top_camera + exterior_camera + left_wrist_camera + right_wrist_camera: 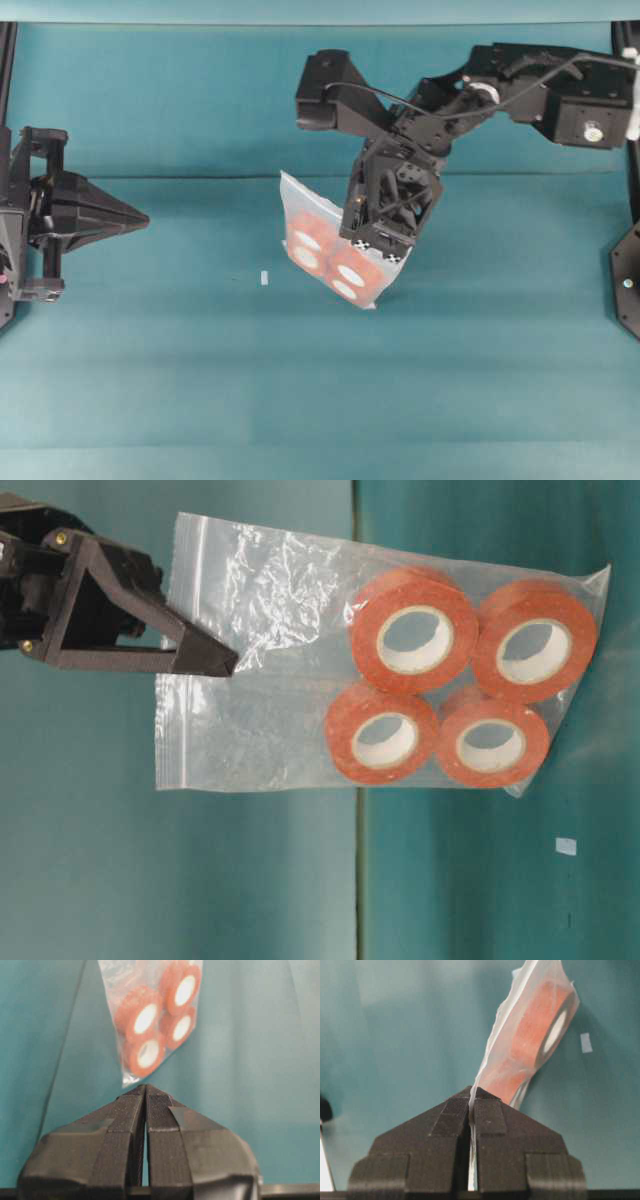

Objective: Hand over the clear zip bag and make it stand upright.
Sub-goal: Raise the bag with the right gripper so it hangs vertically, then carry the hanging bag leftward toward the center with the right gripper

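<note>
Clear square plastic zip bag [330, 250] holding four orange rolls, pinched in closed right gripper [471, 1091] jaws above teal surface [480, 380]; left gripper [143, 217] jaws closed, empty.

The right gripper [471, 1094] pinches the edge of the bag [530, 1035] between closed jaws; orange rolls [540, 1035] show inside, a white scrap [586, 1043] on the tabletop [395, 1035] beyond.

You see the clear zip bag [322, 232] near the overhead view's centre, hanging tilted in the air, its film crinkled, four orange rolls with white cores [460, 685] bunched at one end.
</note>
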Controlling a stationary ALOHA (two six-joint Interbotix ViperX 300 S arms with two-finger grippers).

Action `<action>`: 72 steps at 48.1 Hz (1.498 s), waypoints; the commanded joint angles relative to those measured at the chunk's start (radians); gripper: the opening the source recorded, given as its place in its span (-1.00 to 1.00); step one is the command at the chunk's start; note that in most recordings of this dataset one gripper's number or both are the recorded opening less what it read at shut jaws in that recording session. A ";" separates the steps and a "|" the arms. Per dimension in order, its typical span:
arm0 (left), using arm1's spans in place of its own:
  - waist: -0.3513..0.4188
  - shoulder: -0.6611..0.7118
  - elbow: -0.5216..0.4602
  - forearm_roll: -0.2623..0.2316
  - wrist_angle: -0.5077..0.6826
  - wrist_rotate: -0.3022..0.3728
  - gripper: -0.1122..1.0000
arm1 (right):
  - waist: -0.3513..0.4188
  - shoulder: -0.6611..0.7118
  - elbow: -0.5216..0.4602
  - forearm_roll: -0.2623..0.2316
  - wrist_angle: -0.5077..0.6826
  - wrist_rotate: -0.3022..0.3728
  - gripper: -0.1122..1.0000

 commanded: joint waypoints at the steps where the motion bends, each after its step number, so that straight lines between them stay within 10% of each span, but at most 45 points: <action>1: 0.002 0.003 -0.021 0.002 -0.009 -0.002 -0.82 | 0.003 -0.003 -0.041 0.003 0.021 -0.028 -0.79; 72: 0.006 0.005 -0.021 0.002 -0.011 -0.002 -0.82 | 0.037 0.041 -0.138 -0.140 0.141 -0.250 -0.79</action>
